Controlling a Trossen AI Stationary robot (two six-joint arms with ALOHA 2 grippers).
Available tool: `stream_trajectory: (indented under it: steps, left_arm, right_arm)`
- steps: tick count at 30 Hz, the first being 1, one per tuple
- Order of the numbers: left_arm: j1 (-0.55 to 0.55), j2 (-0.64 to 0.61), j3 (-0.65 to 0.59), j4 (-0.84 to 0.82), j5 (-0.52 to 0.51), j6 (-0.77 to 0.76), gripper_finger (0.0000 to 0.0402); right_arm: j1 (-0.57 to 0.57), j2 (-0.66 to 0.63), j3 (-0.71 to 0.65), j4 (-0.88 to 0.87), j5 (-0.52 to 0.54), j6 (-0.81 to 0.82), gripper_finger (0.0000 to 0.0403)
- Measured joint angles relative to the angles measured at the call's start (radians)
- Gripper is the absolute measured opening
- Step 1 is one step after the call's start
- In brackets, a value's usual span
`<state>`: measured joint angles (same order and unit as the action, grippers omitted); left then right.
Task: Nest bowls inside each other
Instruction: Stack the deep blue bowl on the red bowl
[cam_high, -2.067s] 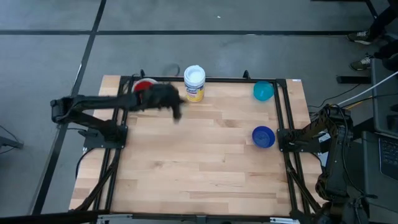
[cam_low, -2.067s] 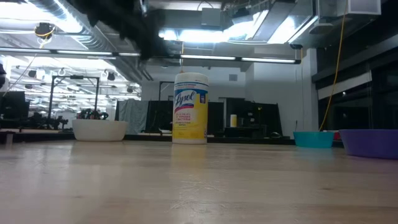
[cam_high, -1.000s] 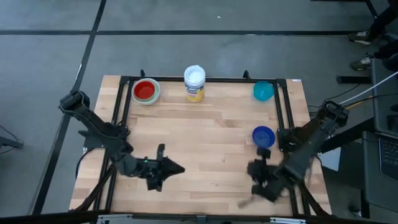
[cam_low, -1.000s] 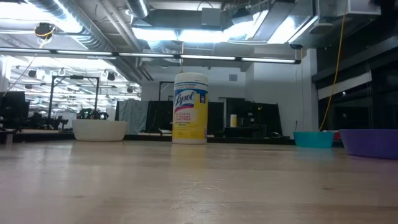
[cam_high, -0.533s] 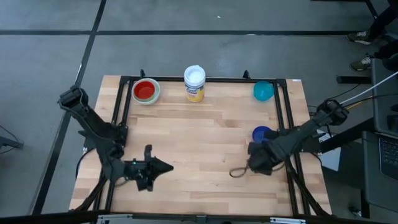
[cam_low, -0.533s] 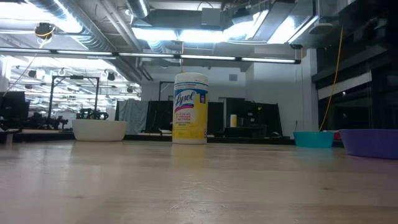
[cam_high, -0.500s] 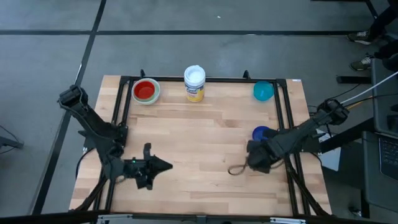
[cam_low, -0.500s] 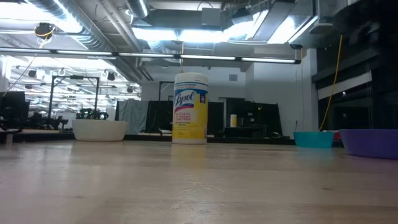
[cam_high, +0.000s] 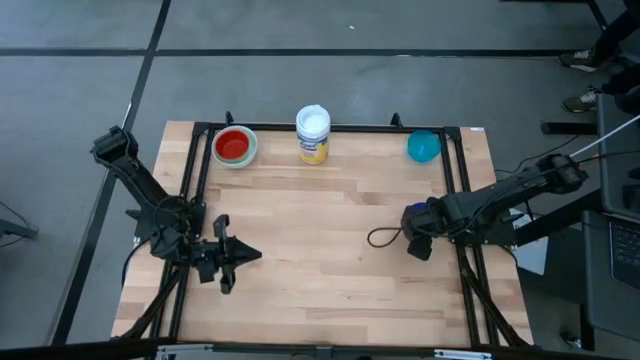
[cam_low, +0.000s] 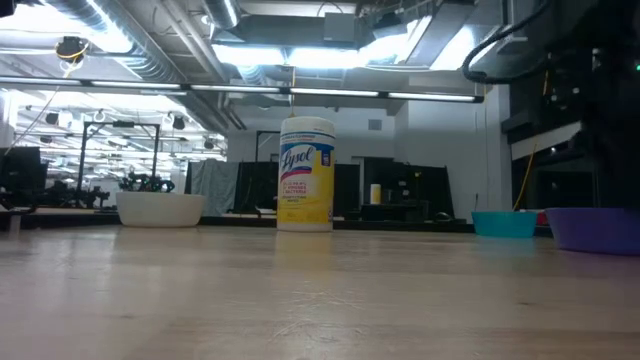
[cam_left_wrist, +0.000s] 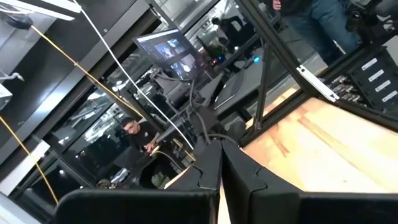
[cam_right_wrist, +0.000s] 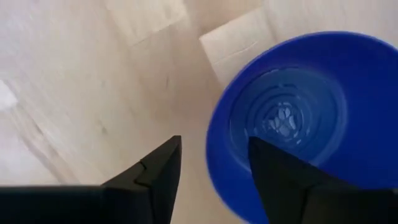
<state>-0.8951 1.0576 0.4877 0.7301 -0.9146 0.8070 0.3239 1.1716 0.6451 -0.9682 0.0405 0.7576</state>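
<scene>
Wood-plank table (cam_high: 330, 260) inside a black frame, grey floor around it. Red bowl (cam_high: 232, 145) sat nested in a white bowl (cam_low: 160, 208) at the far left corner; the white-lidded jar (cam_high: 313, 134) stood upright just beside them on the far edge. Teal bowl (cam_high: 423, 146) sat at the far right corner. Dark blue bowl (cam_right_wrist: 292, 118) was near the right edge, mostly hidden under the right arm from above. Right gripper (cam_right_wrist: 211, 165) hung directly over it — fingers apart, one over bare wood, one over the bowl's rim, nothing held. Left gripper (cam_high: 240, 256) waited near the left edge, fingers (cam_left_wrist: 211, 168) pressed together, empty. Green bowl — couldn't spot it in any view.
</scene>
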Motion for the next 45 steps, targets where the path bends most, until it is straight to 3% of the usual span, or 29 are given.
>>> stream_trajectory:
  steps: [7,9,13,16,21,25,28,31,35,38,40,42,45]
  left_arm:
    - [0.001,0.0,0.0,0.008,0.0,-0.002,0.0004]
    - [0.001,0.0,0.0,0.008,-0.017,-0.012,0.0004]
    - [0.015,0.0,0.0,0.004,-0.134,-0.07,0.0004]
    - [0.037,0.0,0.0,-0.02,-0.233,-0.128,0.0005]
    - [0.095,0.0,-0.024,-0.065,-0.217,-0.228,0.0012]
    - [0.154,0.0,-0.056,-0.095,-0.281,-0.349,0.0019]
    - [0.194,0.011,-0.057,-0.134,-0.33,-0.434,0.0024]
    - [0.225,0.058,-0.049,-0.144,-0.392,-0.412,0.0025]
    - [0.259,0.16,0.04,-0.234,-0.371,-0.253,0.0027]
    - [0.276,0.249,0.16,-0.47,-0.377,-0.132,0.0036]
    - [0.289,0.289,0.258,-0.653,-0.366,-0.137,0.0042]
    - [0.309,0.319,0.372,-0.872,-0.281,-0.214,0.0046]
    - [0.362,0.356,0.522,-1.229,-0.014,-0.407,0.005]
  right_arm:
    - [-0.06,-0.015,-0.092,0.099,-0.017,-0.037,0.0171]
    - [-0.068,-0.01,-0.104,0.154,-0.016,-0.054,0.0134]
    - [-0.072,-0.005,-0.103,0.348,-0.031,-0.118,0.0021]
    - [-0.073,-0.005,-0.089,0.487,-0.036,-0.126,0.001]
    - [-0.048,-0.016,-0.067,0.866,-0.093,-0.211,0.0005]
    - [-0.039,-0.022,-0.063,1.148,-0.088,-0.308,0.0003]
    - [-0.043,-0.004,-0.018,1.012,0.065,-0.388,0.0003]
    - [-0.044,0.077,0.046,0.852,0.196,-0.454,0.0002]
    - [-0.038,0.232,0.219,0.687,0.251,-0.545,0.0001]
    - [-0.039,0.362,0.363,0.501,0.25,-0.612,0.0001]
    - [-0.039,0.413,0.445,0.458,0.212,-0.651,0.0001]
    - [-0.031,0.445,0.498,0.423,0.163,-0.683,0.0001]
    - [-0.005,0.464,0.552,0.417,0.101,-0.722,0.0001]
